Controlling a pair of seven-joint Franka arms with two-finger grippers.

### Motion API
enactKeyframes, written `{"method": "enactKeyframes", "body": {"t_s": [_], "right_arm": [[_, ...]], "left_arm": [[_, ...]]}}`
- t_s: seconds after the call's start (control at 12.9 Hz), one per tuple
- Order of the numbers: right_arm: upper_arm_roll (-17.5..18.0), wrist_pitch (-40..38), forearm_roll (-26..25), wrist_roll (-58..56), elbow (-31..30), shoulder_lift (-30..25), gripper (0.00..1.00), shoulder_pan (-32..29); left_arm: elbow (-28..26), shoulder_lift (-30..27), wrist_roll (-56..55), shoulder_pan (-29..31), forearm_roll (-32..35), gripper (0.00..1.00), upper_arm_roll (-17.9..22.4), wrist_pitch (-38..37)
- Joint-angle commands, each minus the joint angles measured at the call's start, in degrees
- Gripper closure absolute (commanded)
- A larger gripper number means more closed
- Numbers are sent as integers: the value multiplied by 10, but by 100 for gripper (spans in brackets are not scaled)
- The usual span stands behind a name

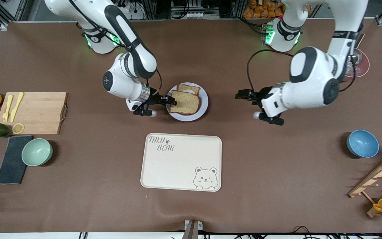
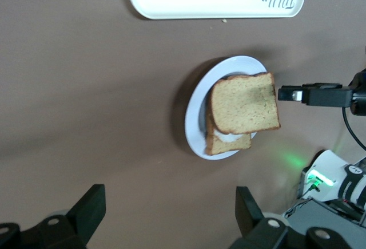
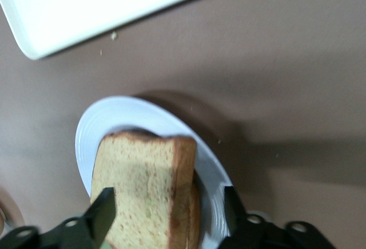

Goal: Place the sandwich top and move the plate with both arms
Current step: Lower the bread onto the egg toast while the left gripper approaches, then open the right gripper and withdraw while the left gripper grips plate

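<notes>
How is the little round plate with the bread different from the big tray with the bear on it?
The plate is round; the tray is a rectangle with rounded corners. The plate is smaller than the tray. The plate holds stacked bread, while the tray holds nothing. The plate is plain, pale lavender-white, but the cream tray has a bear drawing and letters. The tray lies nearer the front camera than the plate. Both lie flat on the brown table.

brown sandwich top (image 1: 185,102), lavender-white plate (image 1: 204,99) – bear-print tray (image 1: 181,166)
</notes>
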Motion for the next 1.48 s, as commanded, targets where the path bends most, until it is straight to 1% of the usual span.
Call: {"method": "enactKeyframes", "body": {"t_s": [0.0, 0.08, 0.23, 0.39, 0.54, 0.62, 0.78, 0.86, 1.01, 1.17, 1.32, 1.4], "right_arm": [[-17, -33, -42, 13, 8, -10, 0, -18], [-36, -70, -57, 14, 14, -17, 0, -22], [-92, -149, -114, 15, 32, -27, 0, -22], [-145, -239, -153, 22, 62, -33, 0, -22], [-198, -321, -199, 29, 99, -33, 0, -21], [-225, -362, -224, 29, 121, -33, 0, -21], [-266, -417, -254, 28, 149, -32, 0, -22], [-283, -438, -268, 28, 163, -31, 0, -22], [-303, -474, -296, 28, 191, -29, 0, -24], [-312, -493, -336, 29, 217, -30, 0, -28], [-315, -521, -347, 29, 251, -29, 0, -42], [-316, -528, -361, 29, 262, -29, 0, -49]], "left_arm": [[-49, 16, 35, 3, -71, 0, -36, 80], [-61, 26, 37, -5, -85, 0, -49, 111], [-85, 42, 38, -34, -99, 0, -54, 175], [-87, 64, 40, -47, -103, 0, -54, 189], [-85, 93, 86, -45, -112, 0, -54, 190], [-84, 105, 112, -46, -142, 0, -54, 195], [-86, 124, 165, -66, -201, 0, -54, 232], [-86, 134, 179, -76, -218, 0, -53, 249], [-85, 150, 196, -79, -227, 0, -53, 263], [-84, 170, 226, -80, -245, 0, -54, 272], [-83, 183, 267, -93, -296, 0, -54, 287], [-82, 188, 290, -101, -328, 0, -54, 297]]}}
